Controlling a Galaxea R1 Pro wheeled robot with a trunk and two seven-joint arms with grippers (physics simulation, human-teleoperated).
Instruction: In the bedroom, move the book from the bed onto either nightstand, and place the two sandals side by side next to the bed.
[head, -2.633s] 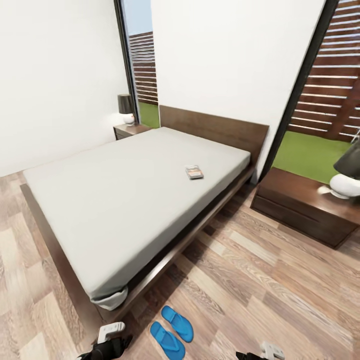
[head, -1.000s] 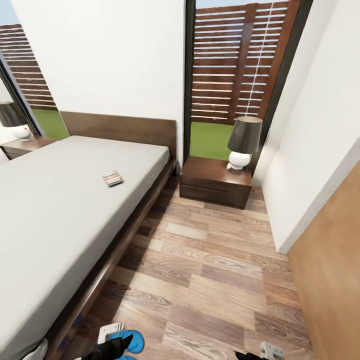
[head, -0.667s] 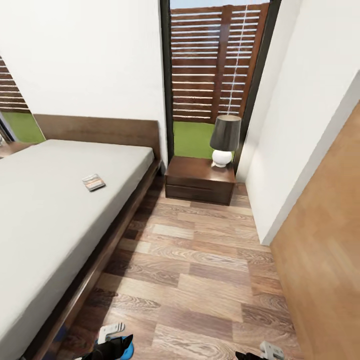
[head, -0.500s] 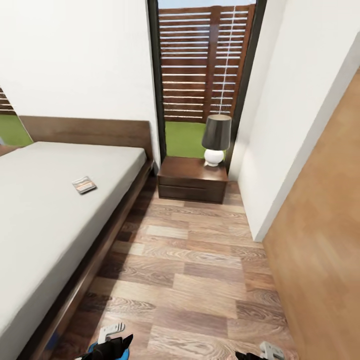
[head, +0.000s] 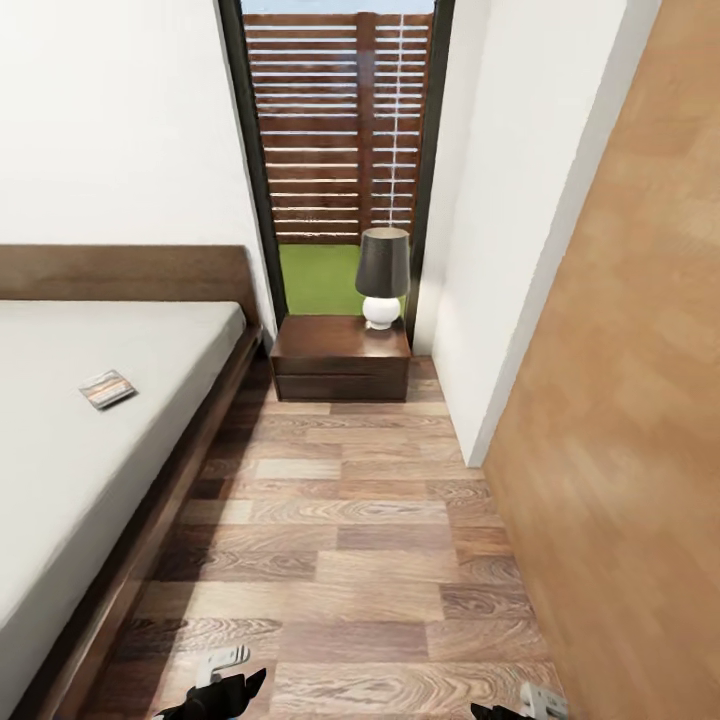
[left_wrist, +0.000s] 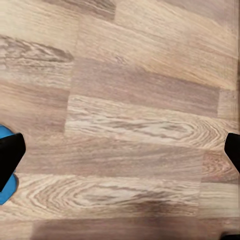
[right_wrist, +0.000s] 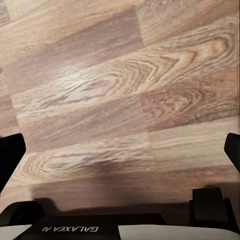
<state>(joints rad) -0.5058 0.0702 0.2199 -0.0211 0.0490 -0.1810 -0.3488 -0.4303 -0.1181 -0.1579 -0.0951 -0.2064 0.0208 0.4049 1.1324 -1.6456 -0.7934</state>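
Your book (head: 107, 389) on bed (head: 60, 470), nightstand (head: 342, 357) ahead, both grippers (left_wrist: 120, 150) (right_wrist: 120, 150) spread wide, empty, over floor (head: 370, 540).

Spread end effector (right_wrist: 120, 150) above wood-plank floor (right_wrist: 120, 75)

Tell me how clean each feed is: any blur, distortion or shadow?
Head view: wide-angle stretch tilts the walls, and the wooden panel at right is smeared. Left wrist view: soft, with a shadow band on the floor. Right wrist view: sharper grain, with a dark shadow near the camera.
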